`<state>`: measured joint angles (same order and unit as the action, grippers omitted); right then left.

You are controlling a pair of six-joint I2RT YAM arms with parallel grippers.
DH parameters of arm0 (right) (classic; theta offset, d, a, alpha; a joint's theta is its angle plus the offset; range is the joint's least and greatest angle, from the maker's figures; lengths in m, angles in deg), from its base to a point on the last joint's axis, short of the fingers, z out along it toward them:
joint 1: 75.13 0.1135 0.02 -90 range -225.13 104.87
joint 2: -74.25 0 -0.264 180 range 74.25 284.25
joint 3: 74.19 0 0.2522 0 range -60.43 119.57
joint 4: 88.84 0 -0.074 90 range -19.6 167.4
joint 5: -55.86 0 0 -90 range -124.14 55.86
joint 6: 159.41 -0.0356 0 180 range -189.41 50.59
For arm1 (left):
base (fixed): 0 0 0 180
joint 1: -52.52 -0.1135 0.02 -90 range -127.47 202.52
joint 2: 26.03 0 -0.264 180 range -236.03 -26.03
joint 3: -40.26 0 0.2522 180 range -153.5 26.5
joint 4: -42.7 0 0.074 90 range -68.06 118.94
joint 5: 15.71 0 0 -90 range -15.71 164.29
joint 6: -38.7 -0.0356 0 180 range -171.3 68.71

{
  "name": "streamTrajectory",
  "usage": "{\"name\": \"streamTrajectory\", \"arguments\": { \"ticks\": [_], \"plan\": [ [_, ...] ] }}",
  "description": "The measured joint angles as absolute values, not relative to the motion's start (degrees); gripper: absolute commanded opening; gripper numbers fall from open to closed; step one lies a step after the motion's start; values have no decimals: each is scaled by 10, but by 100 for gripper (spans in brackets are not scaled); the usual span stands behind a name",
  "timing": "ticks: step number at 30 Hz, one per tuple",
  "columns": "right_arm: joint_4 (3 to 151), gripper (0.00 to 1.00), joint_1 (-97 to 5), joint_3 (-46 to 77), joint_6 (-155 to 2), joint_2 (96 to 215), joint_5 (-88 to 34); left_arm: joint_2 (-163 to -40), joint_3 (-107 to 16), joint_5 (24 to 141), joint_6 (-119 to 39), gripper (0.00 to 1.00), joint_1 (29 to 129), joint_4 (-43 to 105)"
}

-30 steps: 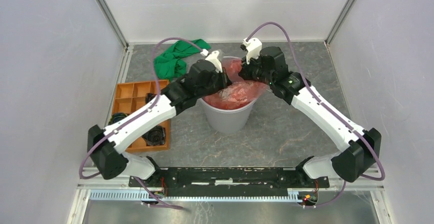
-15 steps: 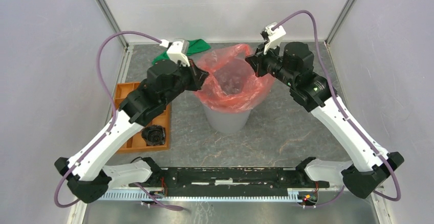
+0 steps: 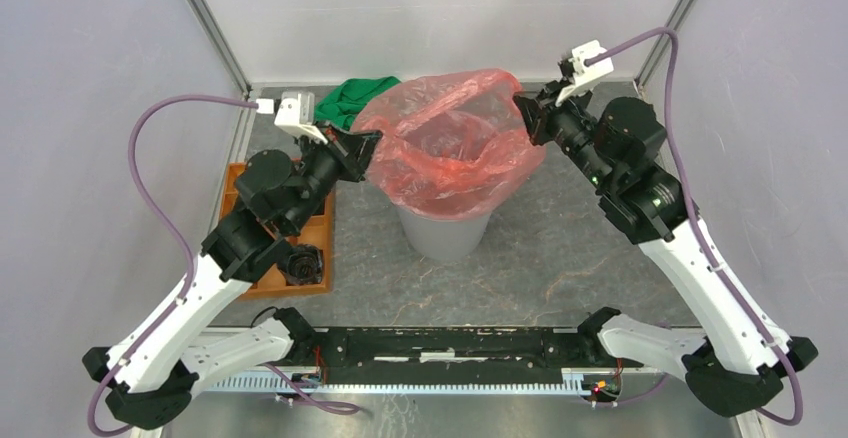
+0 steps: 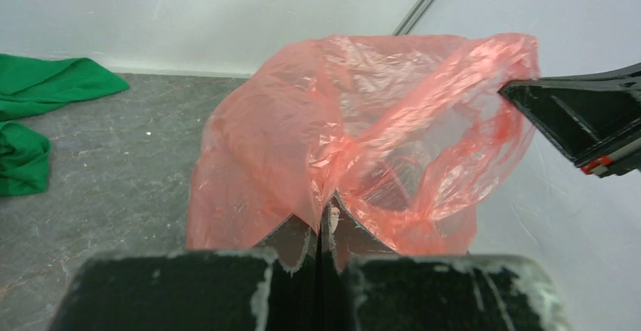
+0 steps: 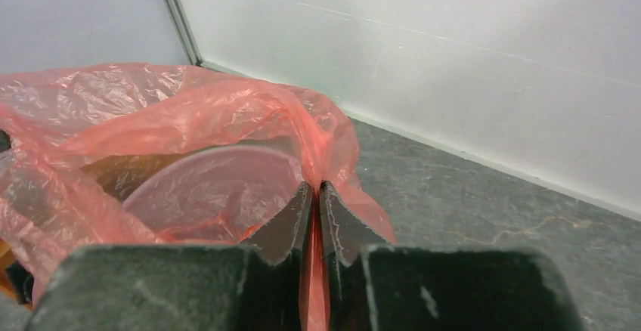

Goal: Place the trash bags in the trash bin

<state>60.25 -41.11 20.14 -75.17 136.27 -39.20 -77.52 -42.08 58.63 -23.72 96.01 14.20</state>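
The thin see-through red plastic bag (image 3: 450,148) hangs stretched wide over the round light-grey plastic bin (image 3: 445,236); the left gripper (image 3: 366,148) and the right gripper (image 3: 522,118) each pinch one edge, jaws closed on it; a hard pull could rip the bag or tip the bin; the table (image 3: 570,248) is dark grey and speckled; white walls (image 3: 440,8) stand close around

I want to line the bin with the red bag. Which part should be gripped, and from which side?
Grip the thin mouth rim of the red bag at two opposite points, each from outside, as the left gripper and right gripper do now. The film is limp, and pulled apart like this its mouth spreads wider than the grey bin below.
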Motion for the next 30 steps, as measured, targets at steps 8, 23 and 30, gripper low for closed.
{"name": "streamTrajectory", "arguments": {
  "ticks": [8, 23, 30],
  "plan": [
    [543, 54, -411, 206, -722, 1345, -376, -696, -351, 587, -235, 2, 960, 168],
    [405, 66, -406, 376, -698, 1377, -319, -712, -350, 643, -211, 2, 960, 218],
    [435, 86, -277, 244, -690, 1418, -261, -712, -350, 623, -205, 2, 960, 207]
  ]
}}
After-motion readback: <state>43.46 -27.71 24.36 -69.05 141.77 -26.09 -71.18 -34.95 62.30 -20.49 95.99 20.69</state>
